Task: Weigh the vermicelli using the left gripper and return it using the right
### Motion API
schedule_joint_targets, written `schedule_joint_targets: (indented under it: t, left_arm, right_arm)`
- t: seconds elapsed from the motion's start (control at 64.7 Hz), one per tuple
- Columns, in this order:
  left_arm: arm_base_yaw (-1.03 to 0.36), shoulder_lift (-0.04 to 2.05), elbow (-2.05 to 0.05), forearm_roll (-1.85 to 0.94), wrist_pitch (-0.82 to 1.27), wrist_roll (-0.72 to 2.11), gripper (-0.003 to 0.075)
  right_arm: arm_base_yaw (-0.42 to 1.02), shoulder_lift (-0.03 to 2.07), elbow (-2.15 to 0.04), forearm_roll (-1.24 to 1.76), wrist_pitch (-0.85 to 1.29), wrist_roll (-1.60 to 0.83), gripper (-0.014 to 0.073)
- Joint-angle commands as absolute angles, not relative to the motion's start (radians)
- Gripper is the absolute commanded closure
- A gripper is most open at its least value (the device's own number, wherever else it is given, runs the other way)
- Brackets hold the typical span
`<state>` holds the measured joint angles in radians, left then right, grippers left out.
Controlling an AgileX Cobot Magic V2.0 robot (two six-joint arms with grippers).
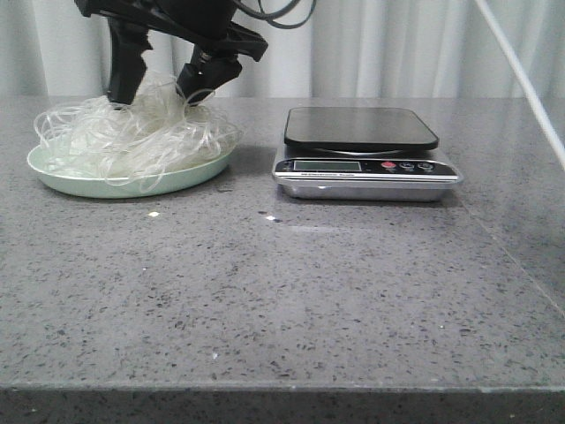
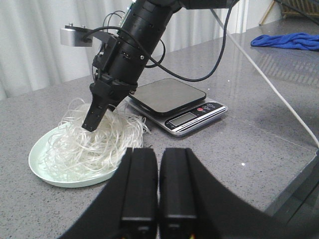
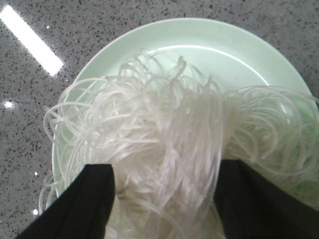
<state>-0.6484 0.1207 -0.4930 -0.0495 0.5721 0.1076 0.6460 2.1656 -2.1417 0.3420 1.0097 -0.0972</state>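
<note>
Grey speckled table [image 1: 309,291], front view: the right gripper [image 1: 165,88] stands with jaws spread wide astride the vermicelli [image 1: 132,137], which is heaped on the pale green plate [image 1: 97,187] left of the scale [image 1: 362,141]. Left wrist view: the left gripper [image 2: 158,199] hangs near the plate, jaws pressed together on nothing. Right wrist view: strands fill the gap between the spread fingers [image 3: 84,204].

A speckled grey stone table [image 1: 282,300] fills the foreground, catching small bright glints of overhead light. Behind its far edge hang pale pleated curtains [image 1: 397,44]. On the table's far corner, beside the curtains, lies a crumpled blue cloth [image 2: 286,40].
</note>
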Motion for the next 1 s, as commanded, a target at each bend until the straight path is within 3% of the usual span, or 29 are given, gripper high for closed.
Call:
schedule_joint_targets:
  t: [0.0, 0.464, 0.696, 0.989]
  left_arm:
    - [-0.651, 0.135, -0.517, -0.056, 0.489, 0.101, 0.0594]
    - [-0.651, 0.135, -0.517, -0.056, 0.489, 0.101, 0.0594]
    - [-0.651, 0.135, -0.517, -0.056, 0.489, 0.101, 0.0594]
    - [-0.651, 0.135, -0.517, -0.056, 0.489, 0.101, 0.0594]
  right_arm:
    - [0.629, 2.07, -2.182, 0.348, 0.962, -0.106, -0.0004]
    - [0.36, 1.802, -2.145, 0.346, 1.13, -0.106, -0.0004]
    - [0.236, 1.567, -1.858, 0.346, 1.028, -0.151, -0.0004]
    - [0.223, 1.193, -1.385, 0.345, 0.756, -0.219, -0.0004]
